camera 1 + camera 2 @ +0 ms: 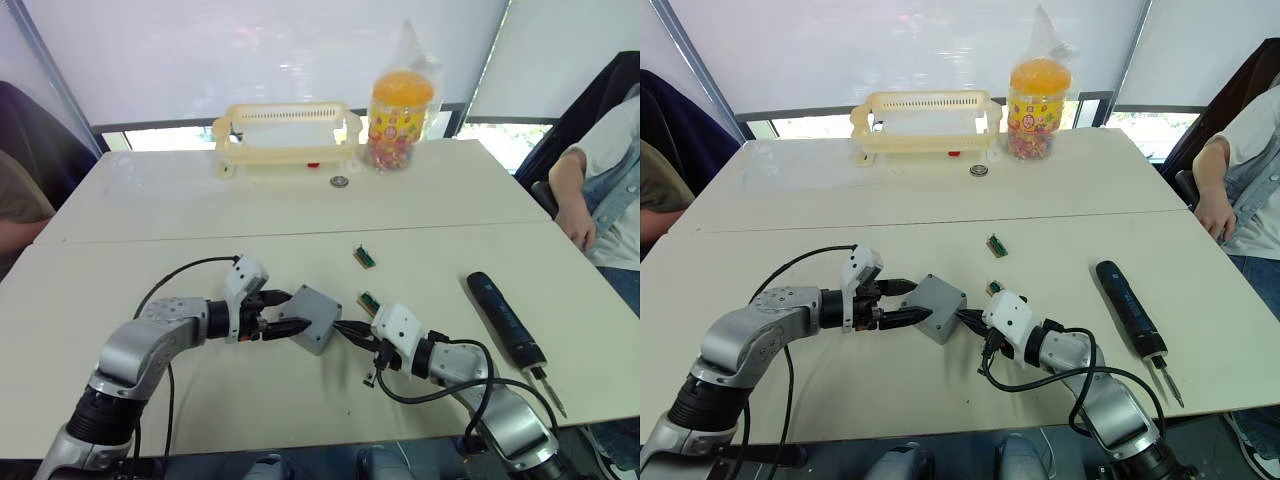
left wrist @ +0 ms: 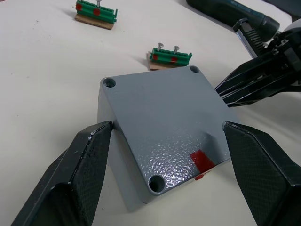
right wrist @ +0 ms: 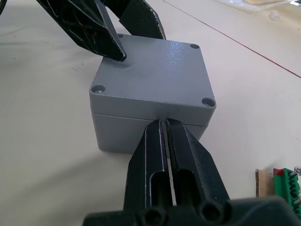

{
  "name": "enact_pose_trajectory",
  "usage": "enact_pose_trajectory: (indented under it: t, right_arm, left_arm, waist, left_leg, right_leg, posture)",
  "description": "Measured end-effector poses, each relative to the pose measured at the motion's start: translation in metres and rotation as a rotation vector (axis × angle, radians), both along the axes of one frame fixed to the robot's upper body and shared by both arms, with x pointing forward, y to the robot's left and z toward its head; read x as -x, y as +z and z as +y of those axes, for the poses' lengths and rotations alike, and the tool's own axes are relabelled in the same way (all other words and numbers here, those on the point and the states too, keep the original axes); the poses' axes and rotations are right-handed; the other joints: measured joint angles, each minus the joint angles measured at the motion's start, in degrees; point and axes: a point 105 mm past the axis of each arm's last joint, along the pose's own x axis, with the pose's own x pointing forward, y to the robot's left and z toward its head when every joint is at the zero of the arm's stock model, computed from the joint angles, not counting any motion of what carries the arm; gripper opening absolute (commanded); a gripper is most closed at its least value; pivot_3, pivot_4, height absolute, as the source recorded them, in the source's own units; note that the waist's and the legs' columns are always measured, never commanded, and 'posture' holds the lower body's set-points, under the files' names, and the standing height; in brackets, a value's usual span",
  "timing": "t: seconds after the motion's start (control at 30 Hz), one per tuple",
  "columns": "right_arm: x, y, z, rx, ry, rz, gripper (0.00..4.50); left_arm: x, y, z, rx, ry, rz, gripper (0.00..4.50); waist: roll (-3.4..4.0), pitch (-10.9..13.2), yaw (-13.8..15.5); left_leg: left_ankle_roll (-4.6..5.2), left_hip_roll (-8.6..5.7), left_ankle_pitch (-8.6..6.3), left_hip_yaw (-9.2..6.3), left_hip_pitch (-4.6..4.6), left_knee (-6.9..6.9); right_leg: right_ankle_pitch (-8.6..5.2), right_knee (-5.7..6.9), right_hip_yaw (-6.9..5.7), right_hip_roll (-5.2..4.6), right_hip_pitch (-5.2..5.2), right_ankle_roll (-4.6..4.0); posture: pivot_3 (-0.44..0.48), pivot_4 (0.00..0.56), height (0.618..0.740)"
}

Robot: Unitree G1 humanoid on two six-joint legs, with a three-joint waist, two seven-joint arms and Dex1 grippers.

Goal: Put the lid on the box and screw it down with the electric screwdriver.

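Observation:
The grey box (image 1: 316,320) stands at the table's middle front with the lid (image 3: 155,70) lying flush on top, its corner holes showing no screws. A red mark (image 2: 202,161) sits at the middle of one edge. My left gripper (image 1: 298,311) is open and straddles the box's left side, one finger (image 3: 110,40) resting on the lid. My right gripper (image 3: 163,123) is shut, its tips touching the box's right wall just under the lid seam. The electric screwdriver (image 1: 505,318) lies on the table to the right, bit toward the front edge, with no gripper on it.
Two small green-brown pieces (image 1: 365,257) (image 1: 368,300) lie just beyond the box. A cream basket (image 1: 285,135), a sweets jar (image 1: 400,115) and a small round disc (image 1: 339,182) stand at the back. People sit at the right edge (image 1: 600,190) and the left (image 1: 20,200).

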Motion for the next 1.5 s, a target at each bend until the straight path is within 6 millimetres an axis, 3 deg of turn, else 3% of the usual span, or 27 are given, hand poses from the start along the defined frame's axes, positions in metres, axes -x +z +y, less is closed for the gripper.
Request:
enact_pose_trajectory:
  t: [0.2, 0.37, 0.7, 1.0, 1.5]
  right_arm:
    - [0.0, 0.001, 0.0, -0.003, 0.0, -0.006, 0.07]
    - [-0.002, 0.004, -0.004, -0.004, -0.012, -0.016, 0.07]
    - [-0.004, 0.011, -0.01, -0.01, -0.033, -0.031, 0.07]
    - [-0.003, 0.012, -0.009, -0.017, -0.04, -0.03, 0.07]
    - [-0.001, 0.011, -0.01, -0.021, -0.058, -0.029, 0.07]
  left_arm:
    - [-0.003, 0.003, 0.007, -0.024, -0.002, -0.008, 3.87]
    - [-0.01, 0.017, 0.013, -0.005, 0.017, -0.044, 3.87]
    - [-0.039, 0.028, 0.034, 0.005, 0.127, -0.081, 3.87]
    - [-0.046, 0.007, 0.014, -0.047, 0.067, -0.093, 3.87]
    - [-0.044, 0.007, 0.006, -0.109, 0.008, -0.189, 3.87]
  waist:
    - [0.0, 0.0, -0.02]
    - [-0.01, 0.01, -0.01]
    - [-0.02, 0.02, -0.04]
    - [-0.05, 0.03, 0.02]
    - [-0.04, 0.03, 0.0]
  left_leg:
    - [0.0, 0.0, 0.0, 0.0, 0.0, 0.0]
    - [0.0, 0.0, 0.0, 0.0, 0.0, 0.0]
    - [0.0, -0.02, 0.0, 0.0, -0.01, 0.0]
    - [0.0, -0.02, 0.0, -0.01, -0.04, 0.0]
    - [0.0, -0.02, 0.0, 0.0, -0.02, -0.01]
  right_leg:
    - [0.0, 0.0, -0.01, 0.0, 0.0, 0.0]
    - [0.0, 0.0, -0.01, 0.0, 0.0, 0.0]
    - [0.01, -0.01, -0.03, 0.0, -0.01, 0.01]
    - [0.01, -0.04, -0.03, 0.0, -0.01, 0.02]
    - [0.01, -0.03, -0.02, 0.0, -0.02, 0.02]
  posture:
    - [0.0, 0.15, 0.74]
    - [0.0, 0.15, 0.74]
    - [0.0, 0.15, 0.74]
    - [0.0, 0.15, 0.74]
    - [0.0, 0.15, 0.74]
